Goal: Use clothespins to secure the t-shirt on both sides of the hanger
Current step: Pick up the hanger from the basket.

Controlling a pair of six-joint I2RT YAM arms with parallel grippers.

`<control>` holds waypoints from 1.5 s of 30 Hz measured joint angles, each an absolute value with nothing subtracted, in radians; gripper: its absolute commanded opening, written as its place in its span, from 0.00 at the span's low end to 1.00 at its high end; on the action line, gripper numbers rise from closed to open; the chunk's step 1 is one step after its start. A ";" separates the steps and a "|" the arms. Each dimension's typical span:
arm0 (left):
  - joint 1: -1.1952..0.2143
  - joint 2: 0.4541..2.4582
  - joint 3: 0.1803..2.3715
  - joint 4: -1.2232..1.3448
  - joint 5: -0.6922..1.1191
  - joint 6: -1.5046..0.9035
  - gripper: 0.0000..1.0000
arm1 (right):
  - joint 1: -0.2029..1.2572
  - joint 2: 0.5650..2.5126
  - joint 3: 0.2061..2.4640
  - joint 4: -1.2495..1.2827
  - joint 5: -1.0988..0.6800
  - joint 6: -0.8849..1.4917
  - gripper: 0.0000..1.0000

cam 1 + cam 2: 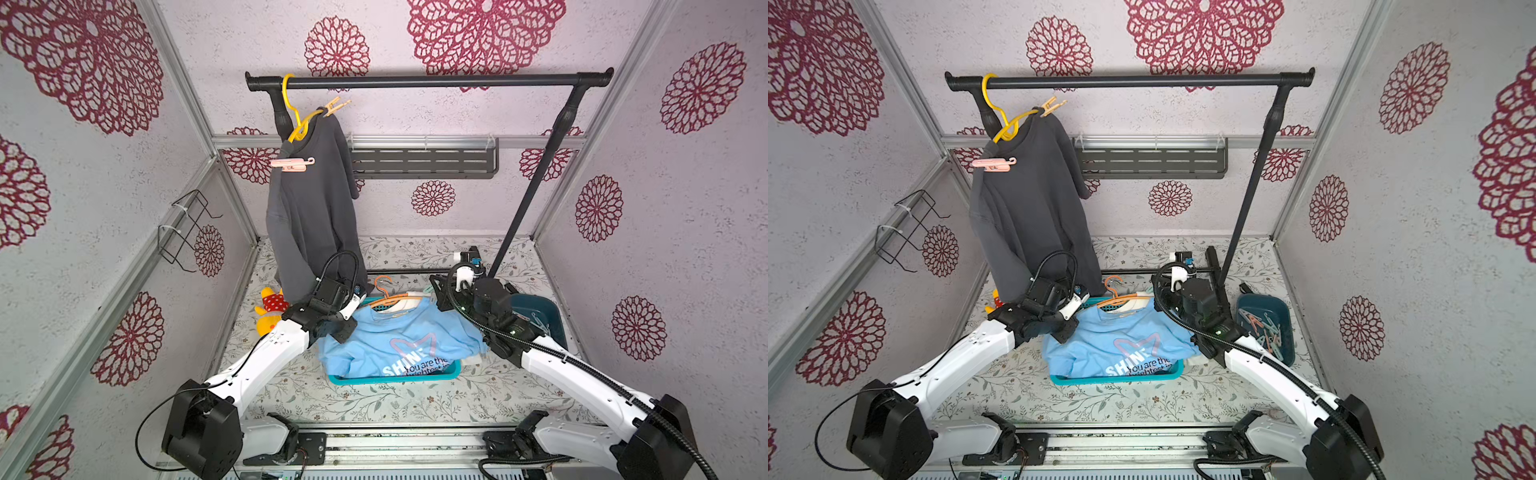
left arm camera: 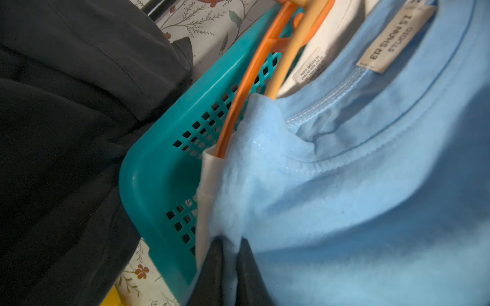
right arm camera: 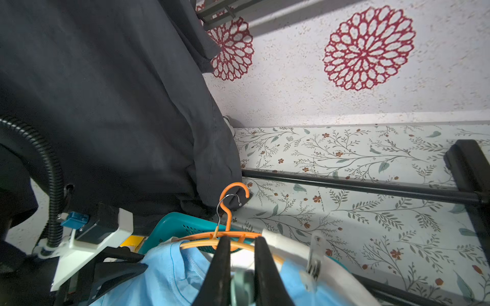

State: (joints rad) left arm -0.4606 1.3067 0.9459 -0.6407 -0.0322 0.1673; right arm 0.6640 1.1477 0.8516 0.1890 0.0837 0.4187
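Backdrop: white walls with red flower medallions; leaf-print counter (image 1: 374,403) below.
Rail: one, black garment rail (image 1: 428,81) across the upper frame.
Hangers: three; yellow hanger (image 1: 301,124) on the rail, upper left; orange hanger (image 3: 228,220) and cream hanger (image 3: 197,243) in the basket.
Garments: three; dark grey shirt (image 1: 311,216) on the yellow hanger; light blue t-shirt (image 1: 390,332) on the cream hanger, lower centre; white garment (image 2: 208,180) on the orange hanger.
Pegs clipped: two; peach clothespin (image 1: 337,106) and pink clothespin (image 1: 292,164) on the grey shirt's shoulders.
Containers: two; teal basket (image 1: 395,378) holding both lying hangers with garments; dark blue bin (image 1: 1281,309), right, holding loose clothespins (image 1: 1268,332), too tangled to count.
Left end effector (image 2: 230,243): narrow, pinching the light blue t-shirt's shoulder.
Right end effector (image 3: 241,239): narrow, closed on a blurred mint-green clothespin (image 3: 240,287).
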 measured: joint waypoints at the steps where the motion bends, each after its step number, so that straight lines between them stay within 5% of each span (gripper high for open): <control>1: -0.460 1.307 0.946 -0.641 -0.033 0.167 0.04 | 0.664 1.148 0.852 0.189 0.082 0.418 0.00; 13: -0.461 1.256 0.957 -0.656 -0.050 0.190 0.01 | 0.669 1.148 0.852 0.190 0.061 0.392 0.00; 28: -0.563 1.137 1.016 -0.669 -0.190 0.357 0.00 | 0.706 1.135 0.896 0.265 -0.192 0.264 0.00; 45: -0.684 0.951 0.958 -0.495 -0.231 0.662 0.00 | 0.712 1.291 1.237 0.127 -0.405 0.199 0.00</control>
State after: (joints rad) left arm -0.6838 0.9508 0.9581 -0.4950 -0.2310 0.6617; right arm 0.7116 1.2915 1.2373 0.1268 -0.4049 0.1986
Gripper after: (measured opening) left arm 0.106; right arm 0.159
